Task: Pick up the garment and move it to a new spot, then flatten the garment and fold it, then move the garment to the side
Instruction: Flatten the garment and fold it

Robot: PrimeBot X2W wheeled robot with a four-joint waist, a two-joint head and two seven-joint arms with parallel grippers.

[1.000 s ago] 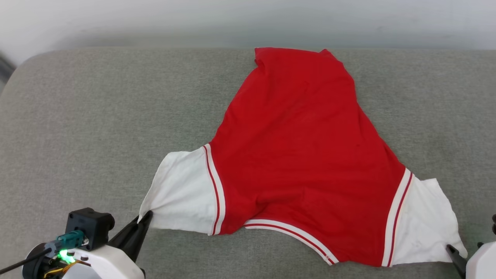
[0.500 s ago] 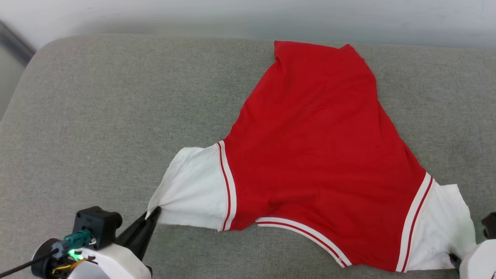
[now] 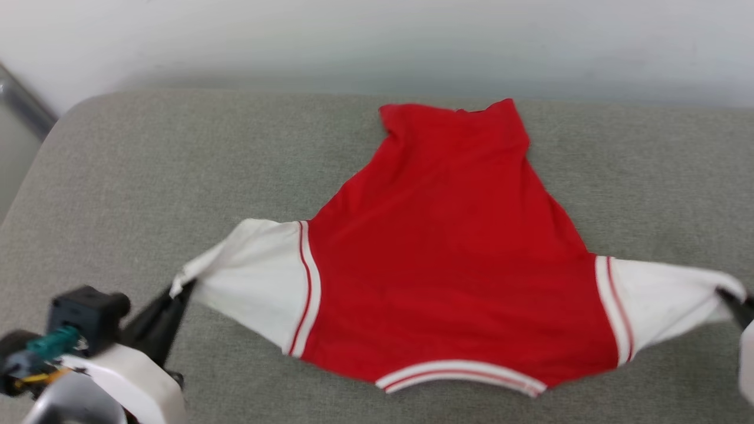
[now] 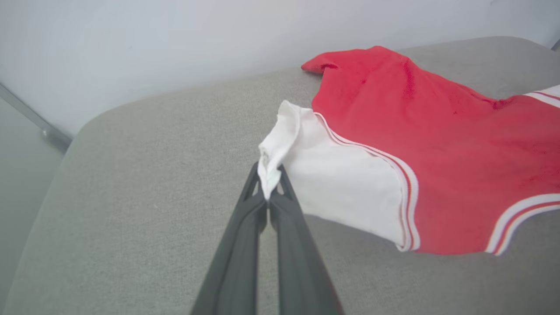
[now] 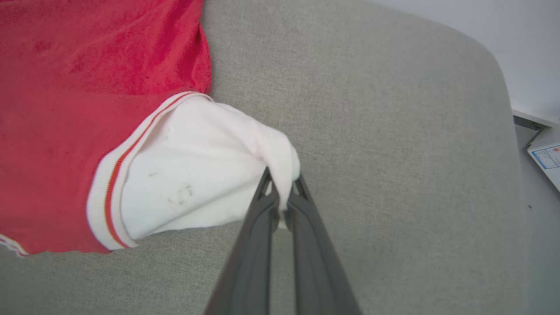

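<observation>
The garment (image 3: 447, 259) is a red jersey with white-and-red striped trim, spread over a grey cushion with its plain red side up. No lettering or number is visible. Its white sleeves stick out at both sides. My left gripper (image 3: 179, 288) is shut on the left white sleeve (image 4: 269, 175), pinching a bunched tip. At the frame's right edge, my right gripper (image 3: 727, 294) is shut on the right white sleeve (image 5: 284, 175). The cloth is stretched taut between the two grippers.
The grey cushion (image 3: 177, 165) reaches a pale wall at the back and rounds off at its left edge. A metal bar (image 3: 23, 106) runs past the far left corner. Beyond the cushion's right edge lies a white box (image 5: 547, 153) on the floor.
Both grippers have pulled outward and lifted the white sleeves, so the jersey is now stretched wider and flatter. The head camera has also shifted, moving the whole scene in the picture.
</observation>
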